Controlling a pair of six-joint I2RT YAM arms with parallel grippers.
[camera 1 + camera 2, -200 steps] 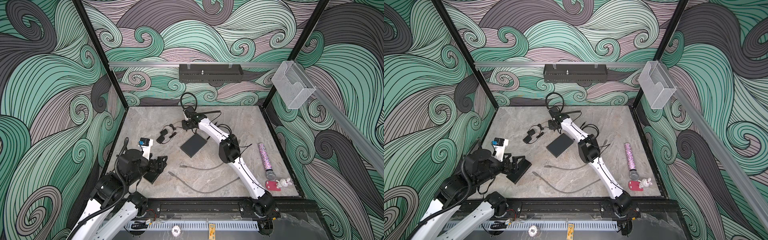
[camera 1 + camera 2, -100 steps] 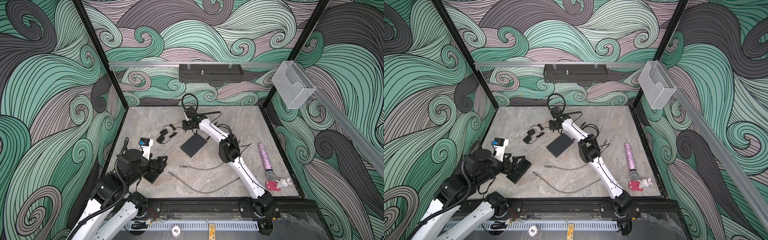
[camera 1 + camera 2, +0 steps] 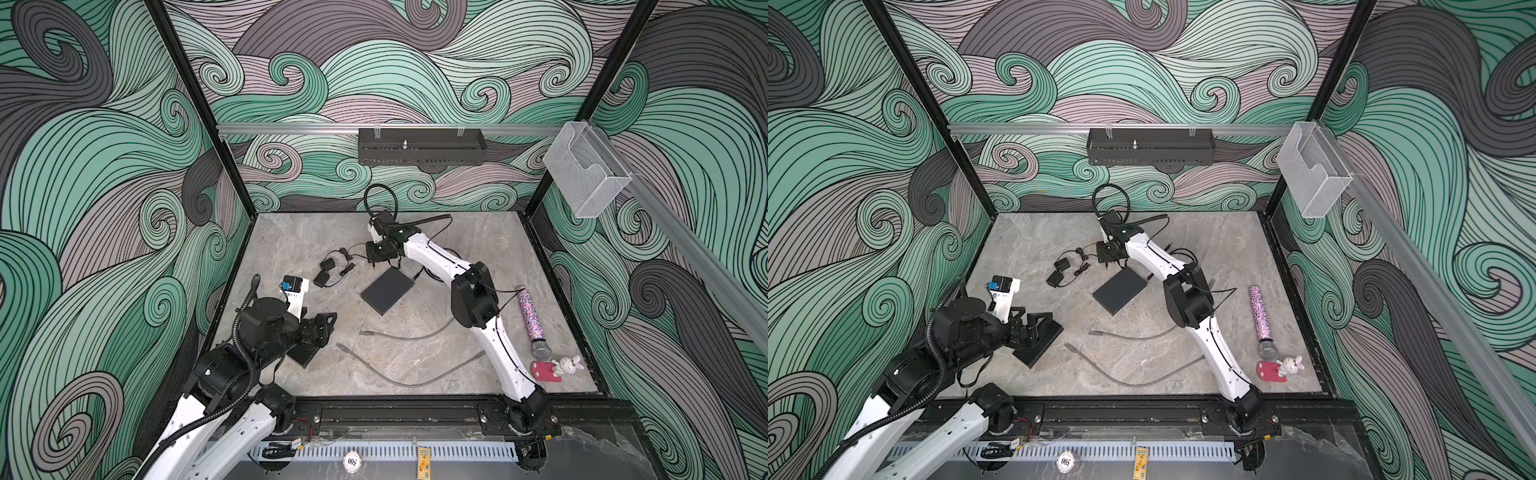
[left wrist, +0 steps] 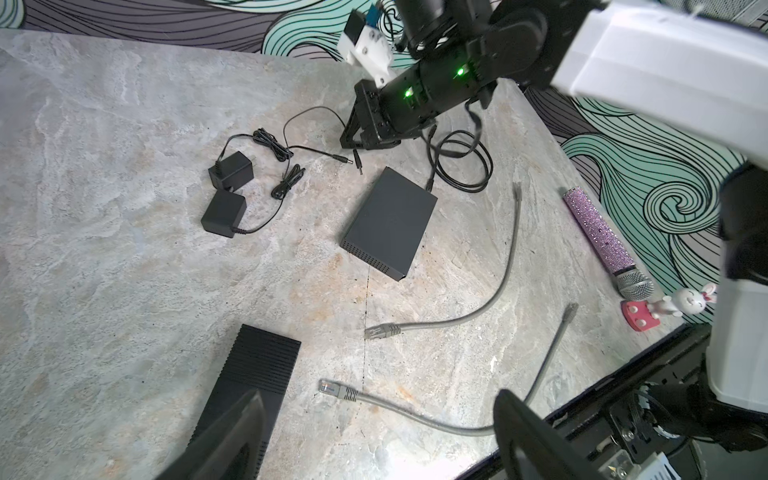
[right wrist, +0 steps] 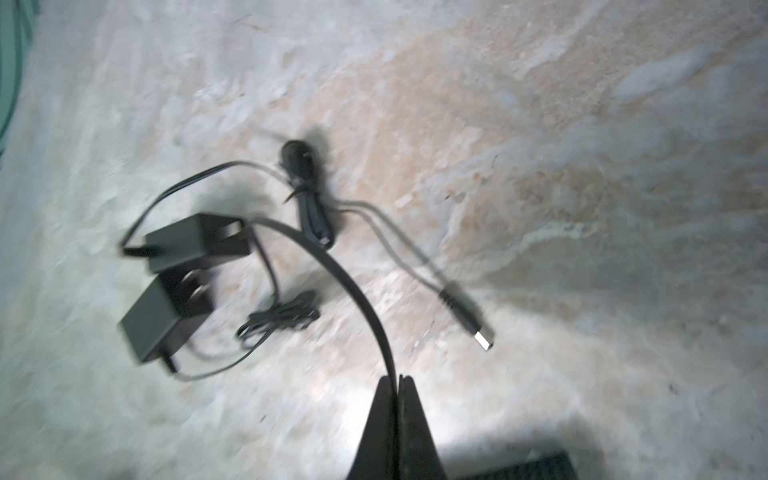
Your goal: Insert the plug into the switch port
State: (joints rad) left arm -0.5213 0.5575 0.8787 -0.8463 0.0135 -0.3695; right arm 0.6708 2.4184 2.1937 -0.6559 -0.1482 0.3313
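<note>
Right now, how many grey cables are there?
2. One grey cable lies in front of the dark-grey box; the other cable curves nearer the front edge. None seems hidden.

Bright, even; wrist view perhaps motion-blurred

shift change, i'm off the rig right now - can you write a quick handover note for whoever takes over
Left gripper: open, above one end of the ribbed black switch box, not gripping it.
Right gripper: shut on a thin black adapter cable.
A barrel plug lies loose on the table nearby.
Done: cable pinched. Left: carry the plug to the switch box, insert it in the port.
</note>
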